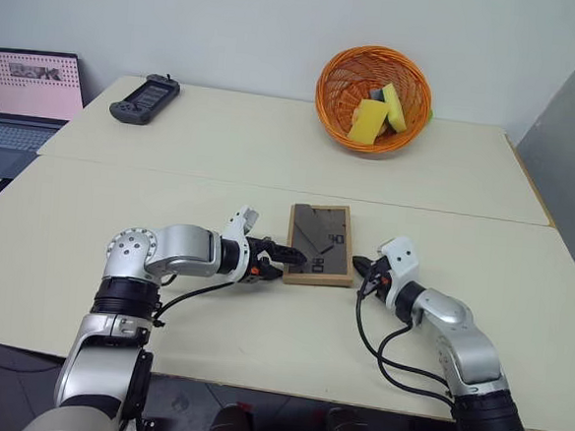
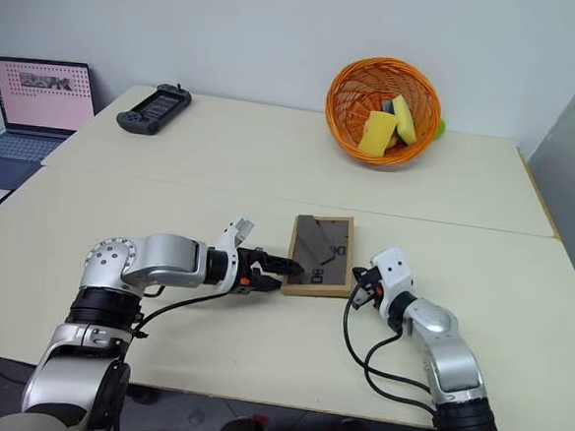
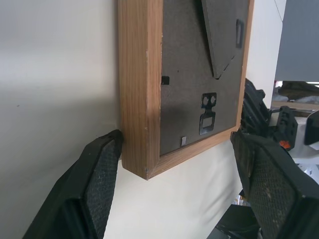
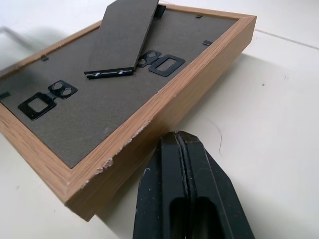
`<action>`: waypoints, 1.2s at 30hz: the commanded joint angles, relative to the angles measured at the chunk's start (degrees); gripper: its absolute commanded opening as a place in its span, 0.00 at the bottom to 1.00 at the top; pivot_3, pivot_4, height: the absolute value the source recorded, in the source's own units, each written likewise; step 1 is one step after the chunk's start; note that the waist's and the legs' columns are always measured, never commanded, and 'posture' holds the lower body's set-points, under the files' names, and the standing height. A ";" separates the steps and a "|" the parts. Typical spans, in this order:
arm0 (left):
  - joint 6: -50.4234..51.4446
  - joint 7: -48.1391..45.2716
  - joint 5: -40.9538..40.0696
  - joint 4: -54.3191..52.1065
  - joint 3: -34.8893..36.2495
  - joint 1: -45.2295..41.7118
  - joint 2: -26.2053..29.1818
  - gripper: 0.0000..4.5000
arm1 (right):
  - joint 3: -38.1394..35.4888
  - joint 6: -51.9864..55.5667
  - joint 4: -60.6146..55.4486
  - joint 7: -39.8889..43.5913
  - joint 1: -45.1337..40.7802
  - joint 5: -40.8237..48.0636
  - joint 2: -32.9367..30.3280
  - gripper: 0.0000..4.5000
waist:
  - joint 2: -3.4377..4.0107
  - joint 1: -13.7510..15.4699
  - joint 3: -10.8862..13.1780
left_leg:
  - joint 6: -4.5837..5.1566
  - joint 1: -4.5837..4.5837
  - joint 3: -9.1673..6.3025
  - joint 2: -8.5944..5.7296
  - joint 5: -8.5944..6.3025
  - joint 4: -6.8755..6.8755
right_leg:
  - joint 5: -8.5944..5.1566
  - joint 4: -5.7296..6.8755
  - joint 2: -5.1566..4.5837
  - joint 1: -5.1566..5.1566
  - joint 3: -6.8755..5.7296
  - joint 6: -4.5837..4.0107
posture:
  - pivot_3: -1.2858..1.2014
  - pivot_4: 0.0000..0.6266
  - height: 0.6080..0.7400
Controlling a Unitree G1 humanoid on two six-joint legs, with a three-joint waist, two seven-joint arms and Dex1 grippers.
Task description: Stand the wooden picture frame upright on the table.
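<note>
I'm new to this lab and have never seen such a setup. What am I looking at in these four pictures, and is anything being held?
It is a two-armed robot at a table. The two wide pictures come from cameras in its head, looking down over its arms; the two close-ups come from cameras on its wrists. The wooden picture frame lies face down, dark back panel and fold-out stand up. The left gripper is open, its fingers either side of a frame corner. The right gripper is shut, its tips beside the frame's opposite edge; nothing is lifted. Farther back sit an orange basket with yellow sponges and a black handheld device.
</note>
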 commanded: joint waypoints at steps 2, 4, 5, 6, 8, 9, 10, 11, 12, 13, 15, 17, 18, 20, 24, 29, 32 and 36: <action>0.03 -1.34 -1.02 -0.46 -0.66 0.84 0.26 0.82 | 1.31 -2.52 1.17 0.36 -0.21 -0.08 0.85 0.00 | 0.00 -0.03 0.00 | 0.00 0.00 0.01 0.00 0.00 0.00 | 0.00 0.00 0.00 0.00 0.02 0.00 | 0.52 0.24 1.00; 0.12 -1.41 -1.02 -0.56 -0.61 0.99 0.35 0.82 | 1.99 -3.35 2.58 0.23 -0.37 -0.54 1.23 0.00 | 0.00 -0.08 0.00 | 0.01 0.01 0.01 0.00 0.00 0.00 | -0.01 0.00 0.01 0.00 0.03 0.01 | 0.52 0.24 1.00; 0.17 -1.41 -1.02 -0.64 -0.56 1.07 0.43 0.82 | 2.22 -3.59 2.90 0.18 -0.39 -0.66 1.40 0.00 | 0.00 -0.12 0.00 | 0.01 0.01 0.01 0.00 0.00 -0.01 | -0.01 0.00 0.01 0.00 0.03 0.02 | 0.52 0.24 1.00; 0.27 -1.38 -1.02 -0.67 -0.49 1.13 0.49 0.82 | 2.40 -3.74 3.08 0.13 -0.41 -0.69 1.64 0.00 | 0.00 -0.14 0.00 | 0.02 0.02 0.00 0.00 -0.01 -0.01 | -0.01 -0.01 0.01 0.00 0.03 0.02 | 0.52 0.24 1.00; 0.50 -0.96 -1.02 -0.42 -0.48 1.10 0.79 0.82 | 2.62 -3.89 3.05 0.06 -0.50 -0.74 2.04 0.00 | 0.00 -0.24 0.00 | 0.03 0.03 0.00 0.00 -0.02 -0.01 | -0.03 0.00 0.02 0.00 0.04 0.04 | 0.52 0.24 1.00; 0.43 -0.40 -1.02 0.17 -0.57 0.90 1.10 0.82 | 2.64 -3.97 2.81 0.07 -0.54 -0.76 2.06 0.00 | 0.00 -0.27 0.00 | 0.03 0.03 0.00 0.00 -0.01 -0.01 | -0.03 0.00 0.03 0.00 0.04 0.04 | 0.52 0.24 1.00; 0.36 0.04 -1.02 0.81 -0.69 0.65 1.37 0.82 | 2.58 -4.10 2.58 0.13 -0.60 -0.81 1.95 0.00 | 0.00 -0.31 0.00 | 0.03 0.03 0.00 0.00 -0.01 -0.01 | -0.03 0.00 0.03 0.00 0.05 0.04 | 0.52 0.24 1.00; 0.31 0.36 -1.02 1.41 -0.80 0.37 1.58 0.82 | 2.45 -4.23 2.35 0.24 -0.66 -0.91 1.72 0.00 | 0.00 -0.31 0.00 | 0.03 0.04 0.00 0.01 -0.01 -0.02 | -0.03 0.00 0.03 0.00 0.05 0.04 | 0.52 0.24 1.00; 0.24 0.59 -1.02 1.90 -1.04 0.10 1.91 0.82 | 2.22 -4.39 2.09 0.38 -0.74 -0.96 1.40 0.00 | 0.00 -0.31 0.00 | 0.02 0.04 0.00 0.01 -0.01 -0.03 | -0.03 0.00 0.03 0.00 0.06 0.05 | 0.52 0.24 1.00; 0.26 0.63 -1.02 2.11 -1.20 0.00 2.16 0.82 | 2.10 -4.49 1.88 0.43 -0.73 -1.01 1.22 0.00 | 0.00 -0.32 0.00 | 0.03 0.05 0.00 0.00 -0.01 -0.03 | -0.04 0.00 0.03 0.00 0.06 0.06 | 0.52 0.24 1.00; 0.22 0.98 -1.02 3.14 -2.01 -0.56 3.25 0.82 | 1.12 -4.22 1.27 0.60 -0.95 -0.70 0.42 0.00 | 0.00 -0.32 0.00 | 0.02 0.05 0.00 0.01 -0.01 -0.03 | -0.04 0.00 0.04 0.00 0.07 0.07 | 0.52 0.24 1.00; 0.36 0.99 -0.29 4.22 -2.55 -1.31 4.47 0.82 | -0.16 -3.88 0.72 0.83 -1.15 -0.23 -0.47 0.00 | 0.00 -0.31 0.00 | 0.03 0.06 0.00 0.00 -0.01 -0.05 | -0.05 0.00 0.04 -0.01 0.06 0.07 | 0.52 0.24 1.00; 0.61 0.54 0.46 5.06 -2.51 -2.08 5.32 0.82 | -0.76 -3.87 0.48 0.88 -1.03 -0.01 -0.96 0.00 | 0.00 -0.31 0.00 | 0.03 0.05 0.00 0.00 -0.01 -0.07 | -0.06 -0.01 0.04 -0.01 0.06 0.09 | 0.52 0.24 1.00; 1.27 -0.32 1.09 6.67 -2.62 -3.67 6.60 0.82 | -1.23 -3.98 0.14 0.69 -0.53 0.23 -1.46 0.00 | 0.00 -0.31 0.00 | 0.03 0.06 0.02 0.00 -0.02 -0.10 | -0.06 -0.02 0.04 -0.03 0.08 0.09 | 0.52 0.24 1.00; 2.31 -1.94 3.00 8.67 -2.74 -5.82 7.16 0.82 | -1.13 -4.19 -0.19 0.20 0.50 0.23 -1.15 0.00 | 0.00 -0.32 0.00 | 0.01 0.06 0.01 0.00 0.00 -0.17 | -0.06 -0.01 0.04 -0.06 0.07 0.10 | 0.52 0.24 1.00; 3.71 -2.91 4.73 8.73 -3.57 -6.04 5.56 0.82 | -0.45 -3.91 -0.72 -0.76 0.46 0.29 0.06 0.00 | 0.00 -0.29 0.00 | 0.00 0.06 0.02 -0.01 0.00 -0.22 | -0.06 -0.05 0.04 -0.06 0.08 0.10 | 0.52 0.24 1.00; 4.73 -3.05 5.61 9.12 -4.14 -5.99 4.72 0.82 | 0.17 -3.68 -0.87 -1.26 0.01 0.16 0.90 0.00 | 0.00 -0.17 0.00 | -0.01 0.06 0.01 -0.01 0.01 -0.25 | -0.07 -0.05 0.04 -0.06 0.07 0.10 | 0.52 0.24 1.00; 5.43 -2.86 5.97 9.27 -4.56 -6.82 3.48 0.82 | 0.83 -3.50 -1.31 -1.91 -0.29 -0.04 2.00 0.00 | 0.00 0.16 0.00 | -0.02 0.06 0.02 -0.04 0.01 -0.25 | -0.06 -0.11 0.00 -0.04 0.08 0.10 | 0.52 0.24 1.00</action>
